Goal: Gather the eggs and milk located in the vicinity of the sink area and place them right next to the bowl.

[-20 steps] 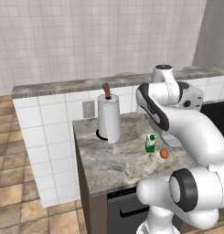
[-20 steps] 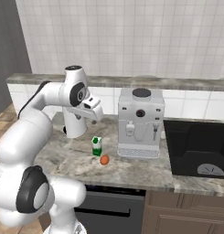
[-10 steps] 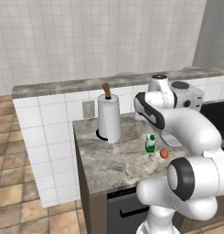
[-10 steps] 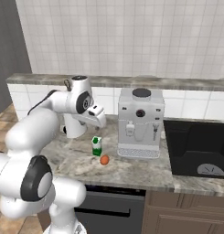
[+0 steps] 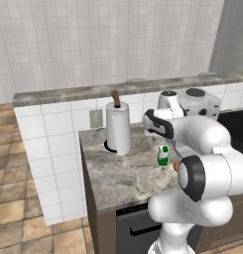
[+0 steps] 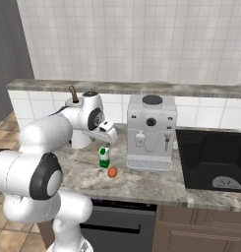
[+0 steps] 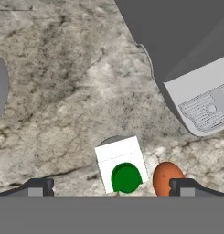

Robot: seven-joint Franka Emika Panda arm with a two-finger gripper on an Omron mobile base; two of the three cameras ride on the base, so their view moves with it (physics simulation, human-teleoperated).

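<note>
The hand (image 7: 111,187) hangs wide open and empty above the milk (image 7: 122,165), with an egg (image 7: 167,178) beside one fingertip.

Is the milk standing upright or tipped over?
Upright. The milk stands on its base on the counter; the hand view looks down on its top.

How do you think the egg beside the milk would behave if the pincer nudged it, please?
The egg is a smooth oval lying free on the flat counter, so it would probably roll. It lies close beside the milk, so a nudge that way might bump the carton. Its shell is likely fragile.
</note>
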